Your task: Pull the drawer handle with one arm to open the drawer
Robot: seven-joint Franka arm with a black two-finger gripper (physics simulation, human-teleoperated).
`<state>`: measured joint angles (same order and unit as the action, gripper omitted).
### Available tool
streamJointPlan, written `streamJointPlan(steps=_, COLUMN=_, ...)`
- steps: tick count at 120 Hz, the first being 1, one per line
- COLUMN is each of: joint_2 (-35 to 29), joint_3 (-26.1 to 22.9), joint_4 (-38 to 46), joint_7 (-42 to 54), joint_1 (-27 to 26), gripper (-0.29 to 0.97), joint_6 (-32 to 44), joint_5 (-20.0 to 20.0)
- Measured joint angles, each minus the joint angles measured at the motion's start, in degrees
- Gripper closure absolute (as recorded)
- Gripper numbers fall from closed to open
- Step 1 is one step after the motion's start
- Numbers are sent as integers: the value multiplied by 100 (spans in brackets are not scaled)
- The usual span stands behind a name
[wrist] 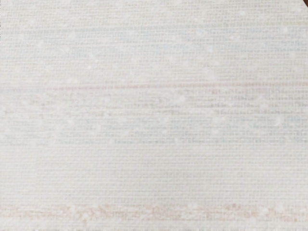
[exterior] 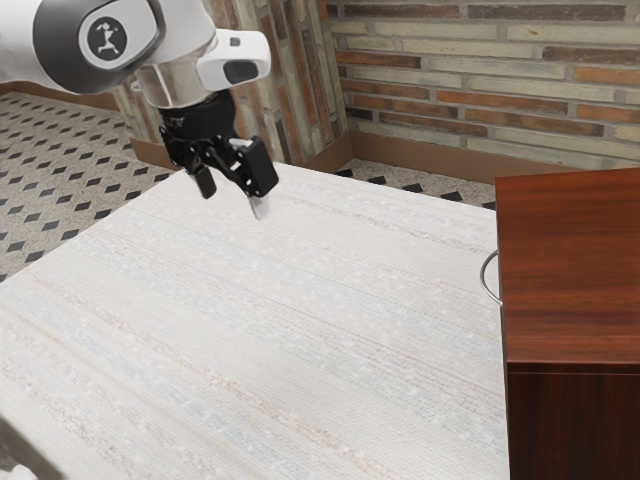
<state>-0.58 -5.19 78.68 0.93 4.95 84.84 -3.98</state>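
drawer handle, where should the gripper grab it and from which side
Grip the middle of the drawer handle, where its thin loop bows out from the cabinet toward the exterior view's left. Probably come from that side, the open gripper straddling the bar.

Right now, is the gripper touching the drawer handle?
Apart. The exterior view shows a wide stretch of tabletop between the gripper and the drawer handle.
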Motion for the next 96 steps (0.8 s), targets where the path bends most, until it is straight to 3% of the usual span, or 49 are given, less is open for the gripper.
streamJointPlan(steps=25, joint_2=-1, joint_3=-9, joint_4=-43, joint_7=58, joint_1=15, gripper=0, joint_6=-154, joint_5=-42)
streamJointPlan(steps=36, joint_2=-21, joint_3=-39, joint_4=-964, joint_7=21, joint_1=51, gripper=0, joint_6=-418, joint_5=-43)
streamJointPlan(steps=46, joint_2=-39, joint_3=-41, joint_4=-1271, joint_7=-251, joint_1=67, gripper=0, joint_6=-605, joint_5=75)
streamJointPlan(steps=81, joint_2=206, joint_3=-22, joint_4=-1282, joint_7=-1453, joint_1=33, gripper=0, joint_6=-619, joint_5=253)
streamJointPlan(steps=96, joint_2=645, joint_3=-1, joint_4=-1261, joint_7=-1819, joint_1=12, gripper=0, joint_6=-595, joint_5=243)
